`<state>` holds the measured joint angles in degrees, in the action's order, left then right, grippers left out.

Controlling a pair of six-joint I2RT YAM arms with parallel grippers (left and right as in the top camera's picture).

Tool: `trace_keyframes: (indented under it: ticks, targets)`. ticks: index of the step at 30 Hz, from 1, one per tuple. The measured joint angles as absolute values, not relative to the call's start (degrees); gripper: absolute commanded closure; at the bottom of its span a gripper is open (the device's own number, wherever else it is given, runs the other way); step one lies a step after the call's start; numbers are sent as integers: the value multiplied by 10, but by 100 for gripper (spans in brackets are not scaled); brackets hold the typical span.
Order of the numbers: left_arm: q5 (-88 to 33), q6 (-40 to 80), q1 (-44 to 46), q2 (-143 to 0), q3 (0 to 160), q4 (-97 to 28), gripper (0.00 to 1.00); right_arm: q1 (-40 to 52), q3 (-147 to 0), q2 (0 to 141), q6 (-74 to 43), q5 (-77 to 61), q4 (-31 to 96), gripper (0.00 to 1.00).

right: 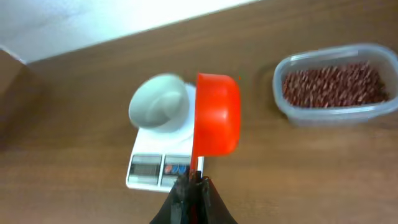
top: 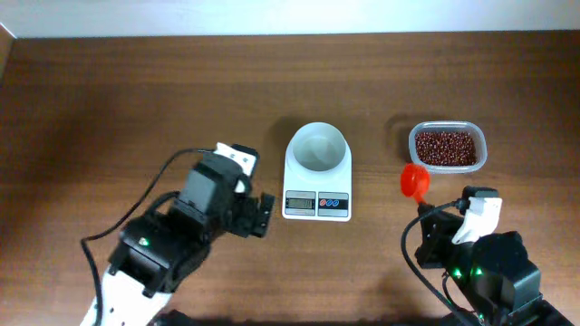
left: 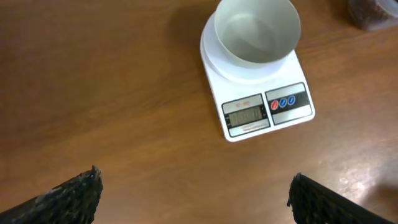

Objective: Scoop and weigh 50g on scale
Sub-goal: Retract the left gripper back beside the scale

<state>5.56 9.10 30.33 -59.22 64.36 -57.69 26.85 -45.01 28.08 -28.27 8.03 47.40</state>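
Standing near the middle of the brown wooden tabletop (top: 136, 91) is the small white digital kitchen scale (top: 316, 205), with its grey display and red and blue buttons facing 6 o'clock in the overhead view. A round white bowl (top: 317, 148) sits on its platform, and the left wrist view shows the bowl empty. The display digits are too blurred to read.

At 3 o'clock of the scale, apart from it, hangs the red plastic scoop (top: 415, 179). Its cup is just beside the 7 o'clock corner of the clear rectangular tub of red beans (top: 483, 149), which lies between 2 and 3 o'clock of the scale. The right fingers (right: 186, 198) are clenched on the scoop's thin handle; no beans show in the cup. At 8 o'clock of the scale the left fingers (left: 74, 196) are spread wide, grasping nothing.

Assessment: scooping not yet begun; nothing weighed.

Risks noted:
- Digging into the beans could twist the thin handle in the grip.
- The tub looks light and nothing restrains it; a push from the scoop could slide or tip it.
- An overfull scoop could shed beans on the crossing or overshoot the target weight.
- The left arm sits near the scale; contact would disturb the reading.
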Motion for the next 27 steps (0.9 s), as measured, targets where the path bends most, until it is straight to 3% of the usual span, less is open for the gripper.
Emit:
trace_keyframes:
  ticks: [6, 13, 18, 27]
  targets:
    - [-18, 20, 257, -591, 644, -592, 1, 269, -450, 281, -338, 55, 504, 96]
    - [-129, -248, 256, -591, 645, -630, 1, 269, -450, 281, -341, 55, 504, 96]
    - [-172, -352, 175, -626, 699, -661, 1, 269, -450, 281, -342, 56, 503, 96]
    - [-171, -378, 175, -696, 700, -669, 1, 269, -450, 281, -343, 60, 503, 96]
